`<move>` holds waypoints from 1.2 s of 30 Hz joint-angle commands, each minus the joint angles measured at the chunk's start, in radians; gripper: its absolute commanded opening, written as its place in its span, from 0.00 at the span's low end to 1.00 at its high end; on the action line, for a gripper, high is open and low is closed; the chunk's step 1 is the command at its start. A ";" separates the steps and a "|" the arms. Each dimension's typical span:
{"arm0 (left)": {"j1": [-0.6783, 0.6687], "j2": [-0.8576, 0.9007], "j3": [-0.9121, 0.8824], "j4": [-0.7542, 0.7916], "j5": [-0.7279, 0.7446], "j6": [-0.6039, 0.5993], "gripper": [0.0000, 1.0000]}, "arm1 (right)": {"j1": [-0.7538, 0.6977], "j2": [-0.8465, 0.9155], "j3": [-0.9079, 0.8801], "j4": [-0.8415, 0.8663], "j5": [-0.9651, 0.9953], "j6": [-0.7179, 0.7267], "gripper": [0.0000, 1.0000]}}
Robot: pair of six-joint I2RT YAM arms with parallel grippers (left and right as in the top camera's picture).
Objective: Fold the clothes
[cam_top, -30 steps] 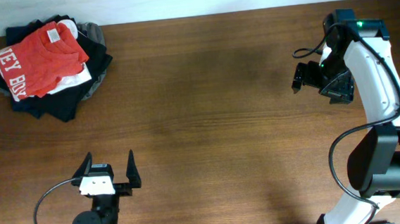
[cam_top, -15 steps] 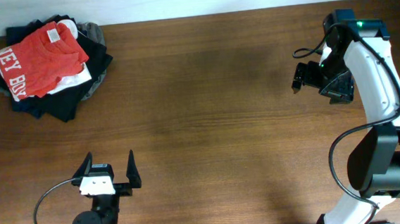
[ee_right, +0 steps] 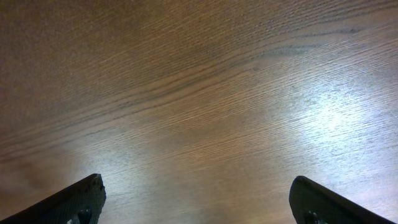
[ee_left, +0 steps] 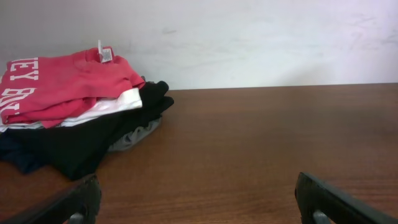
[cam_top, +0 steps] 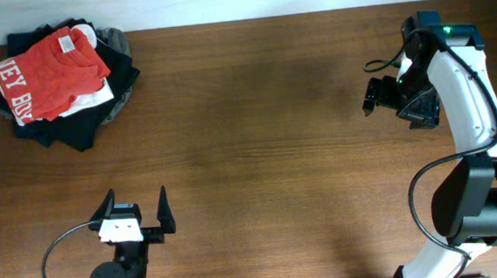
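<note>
The red-orange T-shirt (cam_top: 46, 72) with white lettering lies folded on top of a pile at the table's far left corner. It also shows in the left wrist view (ee_left: 59, 87), its white neck tag standing up. My left gripper (cam_top: 136, 212) is open and empty near the front edge, far from the pile; its fingertips frame the left wrist view (ee_left: 199, 199). My right gripper (cam_top: 369, 97) is open and empty above bare wood at the far right, as the right wrist view (ee_right: 196, 196) shows.
Under the red shirt lie a white garment (cam_top: 88, 101) and black and grey folded garments (cam_top: 98, 114). The brown wooden table (cam_top: 267, 155) ends at a white wall at the back. The right arm's white links (cam_top: 465, 97) stand along the right edge.
</note>
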 commanded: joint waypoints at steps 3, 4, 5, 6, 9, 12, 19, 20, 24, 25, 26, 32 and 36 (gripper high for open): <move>0.004 -0.009 -0.003 -0.005 0.011 0.023 0.99 | 0.058 -0.269 0.011 0.000 0.006 -0.006 0.98; 0.004 -0.009 -0.003 -0.005 0.011 0.023 0.99 | 0.077 -0.332 0.011 0.000 0.006 -0.006 0.98; 0.004 -0.009 -0.003 -0.005 0.011 0.023 0.99 | 0.094 -0.382 0.011 0.000 0.006 -0.006 0.98; 0.004 -0.009 -0.003 -0.005 0.011 0.023 0.99 | 0.114 -0.446 0.011 0.000 0.006 -0.006 0.98; 0.004 -0.009 -0.003 -0.005 0.011 0.023 0.99 | 0.160 -0.628 0.011 0.000 0.006 -0.006 0.98; 0.004 -0.009 -0.003 -0.005 0.011 0.023 0.99 | 0.159 -0.787 0.011 0.000 0.006 -0.006 0.98; 0.004 -0.009 -0.003 -0.005 0.011 0.023 0.99 | 0.159 -1.073 -0.042 -0.047 0.110 -0.006 0.99; 0.004 -0.009 -0.003 -0.005 0.011 0.023 0.99 | 0.159 -1.111 -0.069 -0.045 0.084 -0.006 0.98; 0.004 -0.009 -0.003 -0.005 0.011 0.023 0.99 | 0.159 -1.272 -0.246 0.058 0.023 -0.006 0.98; 0.004 -0.009 -0.003 -0.005 0.011 0.023 0.99 | 0.159 -1.323 -0.319 0.122 0.023 -0.011 0.98; 0.004 -0.009 -0.003 -0.005 0.011 0.023 0.99 | 0.159 -1.361 -0.382 0.176 0.023 -0.023 0.98; 0.004 -0.009 -0.003 -0.005 0.011 0.023 0.99 | 0.159 -1.602 -0.837 0.502 -0.069 -0.092 0.98; 0.004 -0.009 -0.003 -0.005 0.011 0.023 0.99 | 0.159 -1.732 -1.131 0.767 -0.158 -0.092 0.98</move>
